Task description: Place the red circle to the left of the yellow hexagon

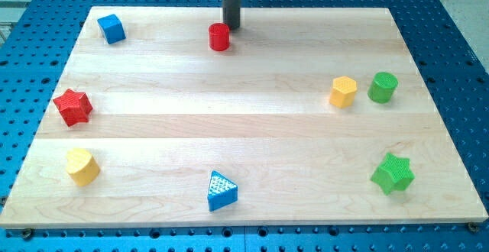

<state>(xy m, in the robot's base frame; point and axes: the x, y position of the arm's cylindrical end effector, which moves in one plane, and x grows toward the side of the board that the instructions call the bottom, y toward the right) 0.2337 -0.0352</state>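
A single camera view looks down at a pale wooden board (244, 130) resting on a blue perforated table (443, 8).

There is no pincer on this arm, so nothing is released, clenched or grasped: it ends in a dark upright rod, and my tip (231, 27) sits at about 12 o'clock on the board, near its top edge. The red circle (219, 37), a short cylinder, stands just beside my tip, at about 8 o'clock from it; whether they touch cannot be told.

The yellow hexagon (343, 92) sits toward 3 o'clock on the board, well apart from the red circle. A green cylinder (382, 87) stands just beside it on the view's right.

A blue cube (111, 28) lies near 10 o'clock. A red star (73, 106) lies at 9 o'clock. A second yellow block (82, 166), rounded in shape, lies at 8 o'clock. A blue triangle (221, 192) lies at 6 o'clock, and a green star (393, 173) at 4 o'clock.
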